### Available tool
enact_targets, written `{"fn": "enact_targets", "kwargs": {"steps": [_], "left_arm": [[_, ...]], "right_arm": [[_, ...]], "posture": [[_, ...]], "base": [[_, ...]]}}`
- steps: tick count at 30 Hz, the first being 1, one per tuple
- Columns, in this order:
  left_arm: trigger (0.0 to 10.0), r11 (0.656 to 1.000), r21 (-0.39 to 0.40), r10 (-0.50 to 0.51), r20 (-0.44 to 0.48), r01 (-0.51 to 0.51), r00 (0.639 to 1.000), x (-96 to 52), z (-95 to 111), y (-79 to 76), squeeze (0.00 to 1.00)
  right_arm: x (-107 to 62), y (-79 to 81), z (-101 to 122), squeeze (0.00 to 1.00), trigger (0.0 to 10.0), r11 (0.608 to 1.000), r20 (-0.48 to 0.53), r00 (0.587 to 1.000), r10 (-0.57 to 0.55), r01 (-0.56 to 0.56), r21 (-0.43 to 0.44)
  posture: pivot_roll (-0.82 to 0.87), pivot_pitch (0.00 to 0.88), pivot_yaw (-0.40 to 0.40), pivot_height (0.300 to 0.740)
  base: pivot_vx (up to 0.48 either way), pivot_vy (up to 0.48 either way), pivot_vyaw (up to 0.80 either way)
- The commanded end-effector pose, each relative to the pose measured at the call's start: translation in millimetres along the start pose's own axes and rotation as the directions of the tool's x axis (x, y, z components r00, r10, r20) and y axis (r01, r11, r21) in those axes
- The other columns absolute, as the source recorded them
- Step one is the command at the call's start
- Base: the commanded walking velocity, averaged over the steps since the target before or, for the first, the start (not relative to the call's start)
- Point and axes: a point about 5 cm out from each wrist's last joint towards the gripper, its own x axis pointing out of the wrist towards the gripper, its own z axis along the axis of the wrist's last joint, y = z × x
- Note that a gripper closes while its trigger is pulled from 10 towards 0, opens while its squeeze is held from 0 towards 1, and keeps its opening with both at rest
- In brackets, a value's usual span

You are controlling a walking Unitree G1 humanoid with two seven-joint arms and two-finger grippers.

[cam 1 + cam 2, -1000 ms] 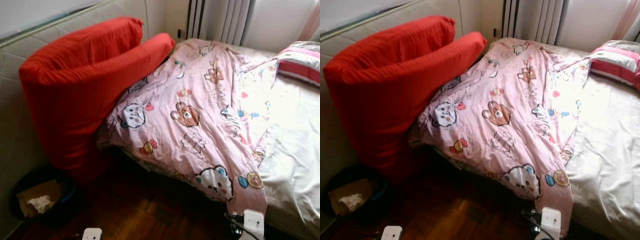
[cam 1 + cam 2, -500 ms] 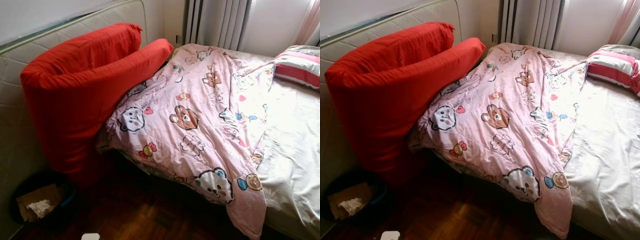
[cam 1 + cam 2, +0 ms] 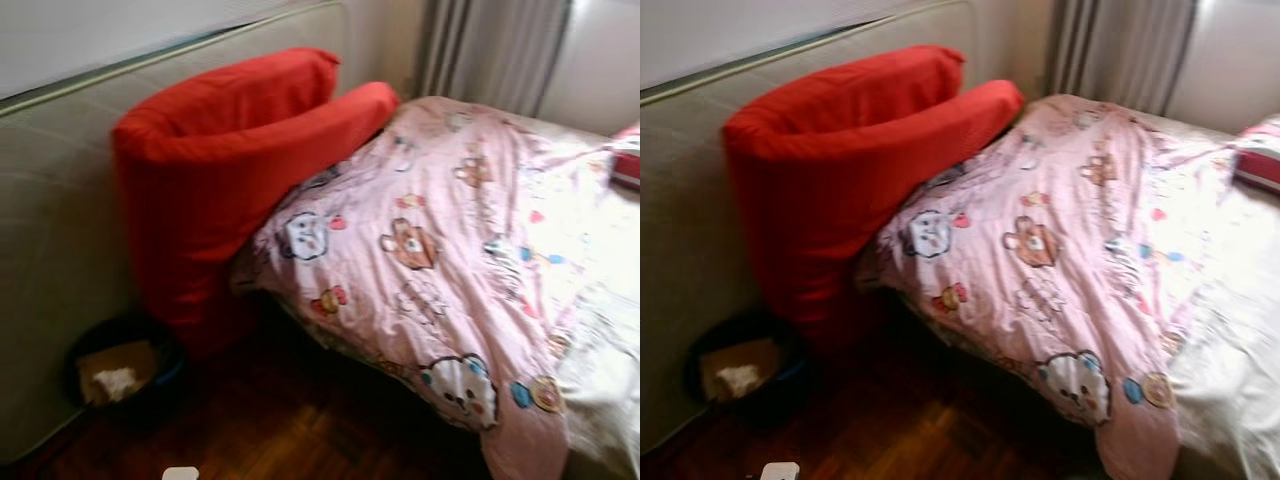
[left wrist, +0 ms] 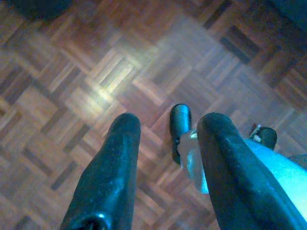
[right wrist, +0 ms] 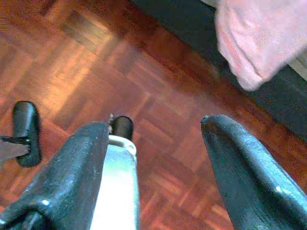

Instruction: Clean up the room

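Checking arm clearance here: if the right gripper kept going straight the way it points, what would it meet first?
Most likely the parquet floor. The right gripper is open, pointing down at bare wood; the pink quilt's hanging corner lies off to one side of that line, though depth is unclear.

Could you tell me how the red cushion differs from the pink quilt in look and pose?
The red cushion is plain and stands propped against the headboard; the pink quilt carries cartoon animal prints and lies spread over the bed, one corner hanging toward the floor. Both are soft bedding, touching each other.
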Motion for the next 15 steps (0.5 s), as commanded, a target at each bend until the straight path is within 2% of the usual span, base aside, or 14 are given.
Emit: {"fn": "enact_targets", "kwargs": {"steps": [1, 8, 15], "left_arm": [[10.0, 1.000, 0.003, 0.001, -0.034, -0.001, 0.999, -1.5, -7.6, -1.2, 0.00], [10.0, 0.999, 0.035, 0.006, -0.052, -0.004, 0.999, 1.3, -5.7, -8.6, 0.00], [10.0, 0.999, 0.035, 0.018, -0.061, -0.016, 0.998, 0.7, -6.8, -5.4, 0.00]], "right_arm": [[-2.6, -2.2, -11.8, 0.00, 10.0, 1.000, -0.035, 0.999, -0.010, 0.011, 0.019], [-2.7, 7.8, -14.5, 0.00, 10.0, 0.997, -0.053, 0.998, 0.033, -0.029, 0.075], [-2.0, 13.8, -12.2, 0.00, 10.0, 0.995, -0.052, 0.997, 0.055, -0.050, 0.081]], "posture": [[0.00, 0.166, 0.027, 0.740], [-0.01, 0.181, 0.026, 0.740], [-0.04, 0.195, 0.024, 0.740]], "base": [[0.000, 0.000, 0.43], [0.000, 0.000, 0.00], [0.000, 0.000, 0.00]]}}
